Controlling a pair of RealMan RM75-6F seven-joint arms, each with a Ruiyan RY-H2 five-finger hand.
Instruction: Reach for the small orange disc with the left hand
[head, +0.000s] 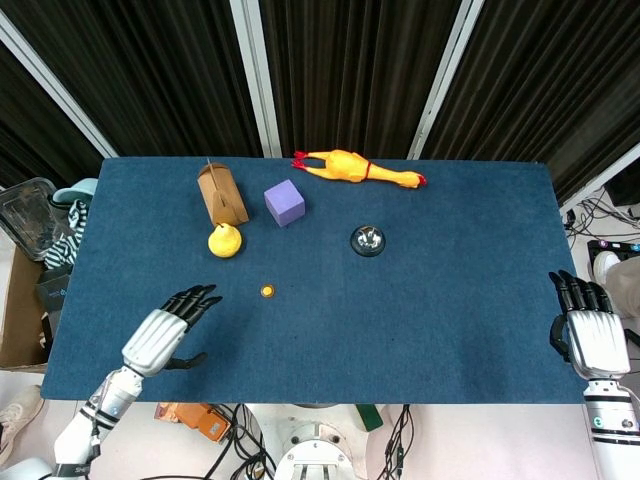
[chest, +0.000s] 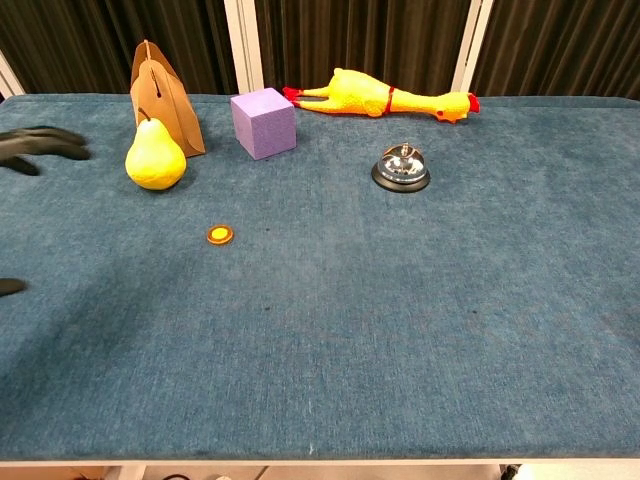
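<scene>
The small orange disc (head: 267, 291) (chest: 220, 235) lies flat on the blue table, in front of a yellow pear. My left hand (head: 165, 331) hovers over the table's front left area, open with its fingers spread and pointing toward the disc, still a hand's length short of it. In the chest view only its dark fingertips (chest: 42, 146) show at the left edge. My right hand (head: 590, 335) stays open at the table's right front corner, holding nothing.
A yellow pear (head: 225, 241) and a brown paper bag (head: 221, 194) stand behind the disc. A purple cube (head: 285, 203), a rubber chicken (head: 355, 168) and a desk bell (head: 368, 240) sit farther back. Boxes and clutter (head: 30, 220) lie off the left edge.
</scene>
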